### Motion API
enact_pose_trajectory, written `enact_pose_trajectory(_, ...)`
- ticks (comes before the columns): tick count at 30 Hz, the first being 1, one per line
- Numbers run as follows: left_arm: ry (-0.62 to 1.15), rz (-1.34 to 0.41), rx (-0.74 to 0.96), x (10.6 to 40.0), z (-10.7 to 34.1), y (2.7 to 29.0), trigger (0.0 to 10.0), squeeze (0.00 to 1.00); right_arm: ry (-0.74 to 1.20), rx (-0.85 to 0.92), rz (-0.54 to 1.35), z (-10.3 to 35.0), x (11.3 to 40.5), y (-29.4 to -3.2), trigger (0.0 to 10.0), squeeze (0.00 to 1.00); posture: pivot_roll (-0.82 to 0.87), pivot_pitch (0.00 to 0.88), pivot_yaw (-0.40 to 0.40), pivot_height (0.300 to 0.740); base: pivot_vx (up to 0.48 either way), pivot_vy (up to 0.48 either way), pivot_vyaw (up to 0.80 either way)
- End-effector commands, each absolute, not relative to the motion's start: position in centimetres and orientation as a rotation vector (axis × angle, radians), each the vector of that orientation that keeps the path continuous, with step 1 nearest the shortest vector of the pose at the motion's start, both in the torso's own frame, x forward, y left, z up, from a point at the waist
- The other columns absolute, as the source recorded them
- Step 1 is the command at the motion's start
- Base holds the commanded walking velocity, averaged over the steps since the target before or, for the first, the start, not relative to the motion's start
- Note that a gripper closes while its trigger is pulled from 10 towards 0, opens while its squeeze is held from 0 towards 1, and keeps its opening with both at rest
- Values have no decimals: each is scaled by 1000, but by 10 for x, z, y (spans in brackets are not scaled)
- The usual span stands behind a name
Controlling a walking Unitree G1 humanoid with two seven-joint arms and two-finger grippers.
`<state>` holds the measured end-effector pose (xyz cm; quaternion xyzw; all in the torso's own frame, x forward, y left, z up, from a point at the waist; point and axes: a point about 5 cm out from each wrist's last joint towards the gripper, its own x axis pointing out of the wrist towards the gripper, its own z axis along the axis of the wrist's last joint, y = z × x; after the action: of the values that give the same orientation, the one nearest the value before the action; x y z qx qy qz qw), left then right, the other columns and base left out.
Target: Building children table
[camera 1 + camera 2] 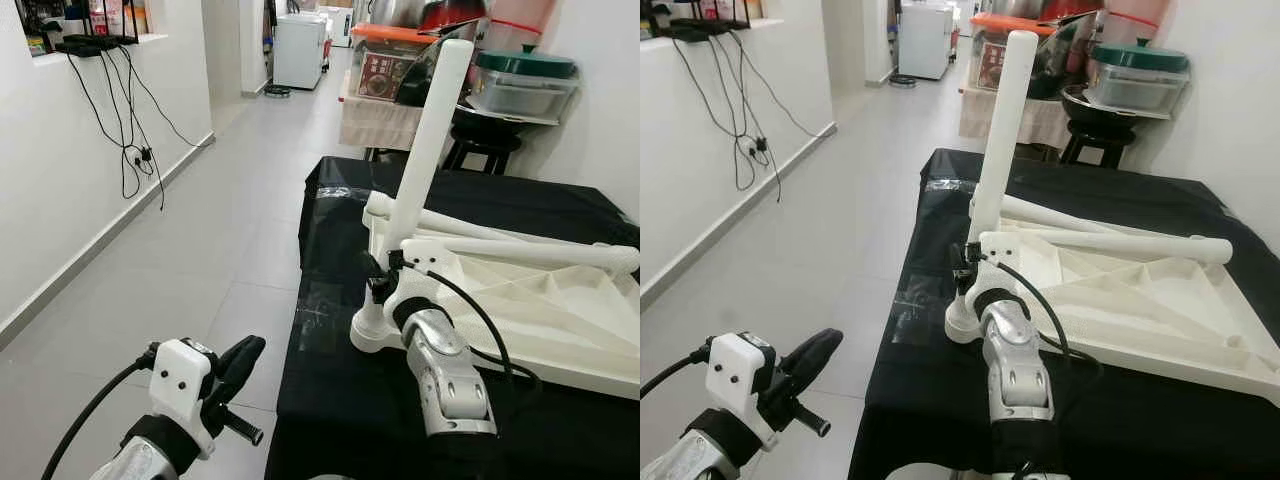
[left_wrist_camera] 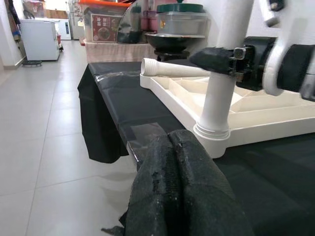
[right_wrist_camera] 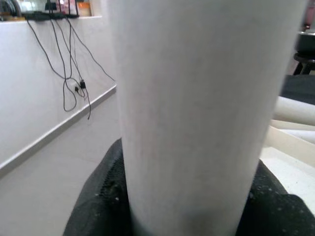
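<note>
Two black fingers of the right gripper (image 1: 385,272) clamp the upright white table leg (image 1: 425,140), seated in the upturned tabletop (image 1: 560,320) corner near the black cloth's (image 1: 940,380) edge. Left gripper (image 2: 184,196) seems closed, empty, over open floor (image 1: 220,230).

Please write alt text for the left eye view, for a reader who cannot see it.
The robot's right gripper clasps an upright white plastic table leg standing in a corner socket of an upside-down white plastic tabletop on a black-covered table. More white legs lie across the tabletop. The left gripper hangs shut over the grey tiled floor.
</note>
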<state>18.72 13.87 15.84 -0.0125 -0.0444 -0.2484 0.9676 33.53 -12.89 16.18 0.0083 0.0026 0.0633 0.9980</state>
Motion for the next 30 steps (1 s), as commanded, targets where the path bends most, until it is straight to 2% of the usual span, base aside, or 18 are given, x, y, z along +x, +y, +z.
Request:
enact_pose_trajectory(1,-72,-505,-28,188,155,138,10000,0,34,-9,103,155,343,-144,10000,1000,13,0,-97,740,0,0,0)
enact_pose_trajectory(6,-72,-507,-28,189,154,137,10000,0,26,15,211,167,367,-158,10000,1000,19,0,-98,740,0,0,0)
enact_pose_trajectory(7,-71,-507,-28,189,154,136,10000,0,52,54,306,168,369,-154,10000,1000,23,0,-99,740,0,0,0)
enact_pose_trajectory(9,-71,-507,-28,189,154,136,10000,0,68,86,375,169,369,-151,10000,1000,23,0,-100,740,0,0,0)
enact_pose_trajectory(10,-71,-507,-29,189,154,136,10000,0,70,115,466,171,369,-148,10000,525,27,0,-101,740,0,0,0)
enact_pose_trajectory(11,-71,-507,-29,189,154,136,10000,0,70,115,466,171,369,-148,10000,525,27,0,-101,740,0,0,0)
enact_pose_trajectory(12,-70,-507,-29,188,153,136,10000,0,75,138,544,172,368,-144,10000,435,28,0,-102,740,0,0,0)
enact_pose_trajectory(13,-70,-507,-29,188,153,136,10000,0,64,127,635,174,367,-141,10000,0,32,0,-104,740,0,0,0)
enact_pose_trajectory(14,-69,-507,-29,188,153,136,10000,0,62,101,750,175,365,-137,10000,0,38,0,-106,740,0,0,0)
enact_pose_trajectory(17,-69,-507,-29,188,153,136,10000,0,62,101,750,175,365,-137,10000,0,38,0,-106,740,0,0,0)
enact_pose_trajectory(18,-68,-507,-29,188,153,136,10000,0,93,44,930,174,361,-135,10000,0,43,0,-105,740,0,0,0)
enact_pose_trajectory(19,-67,-507,-29,188,153,136,10000,0,117,39,989,173,362,-136,10000,0,43,0,-105,740,0,0,0)
enact_pose_trajectory(23,-66,-507,-30,187,153,137,10000,0,143,33,1037,175,368,-142,10000,0,45,0,-104,740,0,0,0)
enact_pose_trajectory(24,-65,-508,-30,187,152,137,10000,0,143,27,1045,177,370,-145,2941,0,49,0,-106,740,0,0,0)
enact_pose_trajectory(25,-65,-508,-30,187,152,136,10000,0,147,24,1053,179,371,-148,0,0,49,0,-106,740,0,0,0)
enact_pose_trajectory(30,-65,-508,-30,187,152,136,10000,0,157,50,1069,180,372,-153,0,0,49,0,-109,740,0,0,0)
